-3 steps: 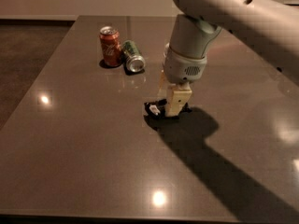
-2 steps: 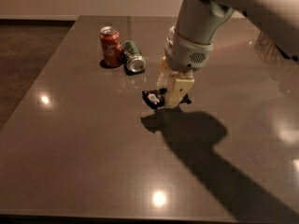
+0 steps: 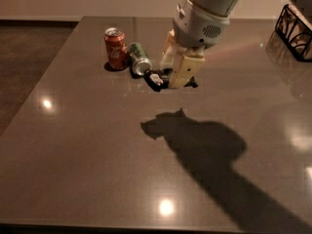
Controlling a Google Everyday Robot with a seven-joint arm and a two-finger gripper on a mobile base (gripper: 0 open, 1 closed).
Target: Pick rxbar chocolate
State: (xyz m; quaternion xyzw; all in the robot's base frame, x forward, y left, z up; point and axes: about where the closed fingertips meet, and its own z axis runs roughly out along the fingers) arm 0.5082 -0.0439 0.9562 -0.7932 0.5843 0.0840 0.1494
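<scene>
My gripper (image 3: 171, 77) hangs above the middle of the dark table (image 3: 97, 145), its tan fingers (image 3: 184, 72) shut on the rxbar chocolate (image 3: 157, 78), a small flat black bar with white print. The bar sticks out to the left of the fingers and is lifted clear of the table; its shadow lies lower on the surface. The white arm reaches in from the upper right.
A red-orange can (image 3: 114, 48) stands upright at the back left. A green can (image 3: 139, 59) lies on its side beside it, close to the held bar. A black wire rack (image 3: 295, 25) sits at the far right edge.
The gripper has risen off the table with the rxbar held in it, and its shadow has separated from it. The cans have not moved.
</scene>
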